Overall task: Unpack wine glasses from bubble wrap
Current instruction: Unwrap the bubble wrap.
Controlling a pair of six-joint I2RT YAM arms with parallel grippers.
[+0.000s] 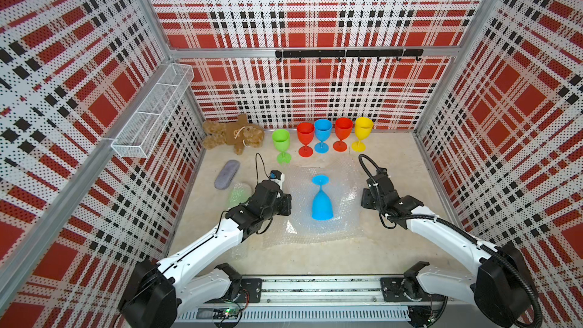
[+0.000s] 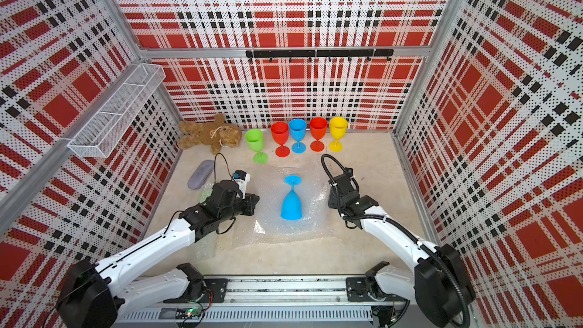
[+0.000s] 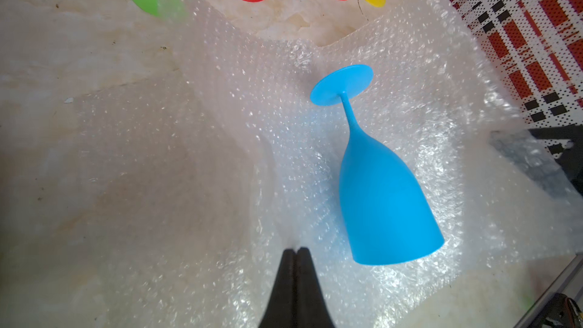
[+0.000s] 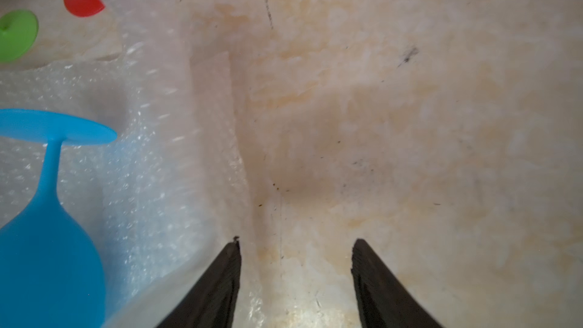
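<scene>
Five goblets (image 1: 322, 130) stand unwrapped at the back, a blue goblet (image 1: 321, 205) lies bare on the wrap (image 1: 344, 190) my left claw (image 3: 296, 251) pinches, my right claw (image 4: 296, 242) is spread and empty, and one green bundle (image 1: 237, 193) looks still wrapped.

A blue goblet (image 1: 321, 205) lay on its side in the middle of the table, its mouth toward the near edge and its round foot pointing far. Beneath it a clear sheet of bubble wrap (image 1: 334, 231) was spread open, rumpled at its edges. Along the far wall five more stood upright in a row, left to right: a green goblet (image 1: 281, 143), set slightly nearer than the rest, a red goblet (image 1: 305, 137), a second blue goblet (image 1: 322, 132), a second red goblet (image 1: 343, 130) and a yellow goblet (image 1: 363, 130). At the left lay a wrapped bundle (image 1: 237, 193), green showing through its bubbles.
</scene>
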